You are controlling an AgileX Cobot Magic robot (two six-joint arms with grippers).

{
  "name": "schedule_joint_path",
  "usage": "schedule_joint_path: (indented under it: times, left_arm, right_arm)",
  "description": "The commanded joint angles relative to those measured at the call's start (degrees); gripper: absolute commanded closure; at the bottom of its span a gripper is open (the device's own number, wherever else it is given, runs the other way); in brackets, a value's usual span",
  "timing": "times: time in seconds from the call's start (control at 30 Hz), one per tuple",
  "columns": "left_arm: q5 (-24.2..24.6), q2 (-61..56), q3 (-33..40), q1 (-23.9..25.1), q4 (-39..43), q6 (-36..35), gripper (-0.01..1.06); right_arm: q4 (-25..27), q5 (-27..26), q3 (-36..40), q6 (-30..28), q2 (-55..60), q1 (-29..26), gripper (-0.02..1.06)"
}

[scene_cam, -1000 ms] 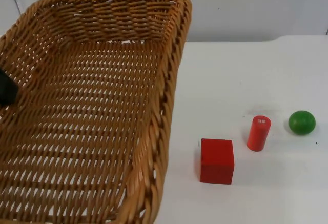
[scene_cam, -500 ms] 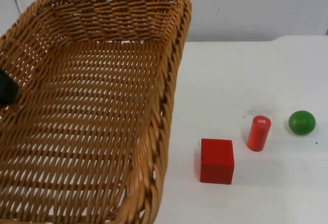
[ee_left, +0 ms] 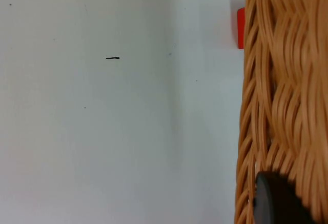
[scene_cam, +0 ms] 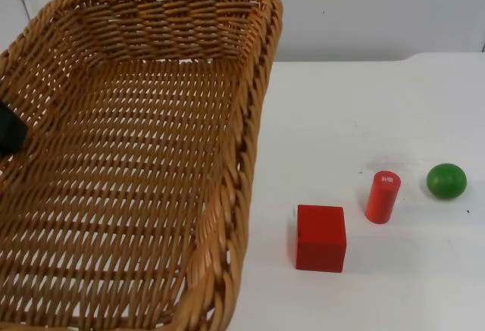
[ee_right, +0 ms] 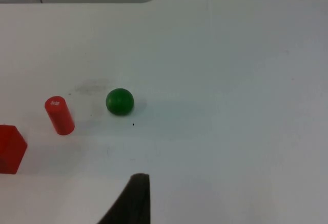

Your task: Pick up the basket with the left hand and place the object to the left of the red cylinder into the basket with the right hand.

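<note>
On the left side of the top view, the wicker basket point(scene_cam: 136, 164) is raised above the white surface point(scene_cam: 364, 111), gripped at its left rim by the left end effector point(scene_cam: 9, 135); in the left wrist view a black fingertip point(ee_left: 274, 201) presses against the woven rim. The red cube point(scene_cam: 320, 238), the object left of the red cylinder point(scene_cam: 383, 196), rests on the surface just beside the cylinder and near the basket's right wall. A green ball point(scene_cam: 446, 180) lies right of the cylinder. The right end effector point(ee_right: 134, 203) hovers above the surface, well apart from the objects; its opening cannot be determined.
</note>
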Motion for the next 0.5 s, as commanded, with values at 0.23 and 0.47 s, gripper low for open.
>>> schedule_joint_path:
  times: [0.23, 0.47]
  left_arm:
    - [0.13, -0.56, -0.11, 0.14, -1.67, -0.04, 1.05]
    - [0.13, -0.56, -0.11, 0.14, -1.67, -0.20, 1.05]
  right_arm:
    - [0.27, -9.72, -3.26, 0.15, 8.71, -0.38, -0.01]
    - [0.27, -14.04, -5.96, 0.15, 19.23, -0.38, -0.01]
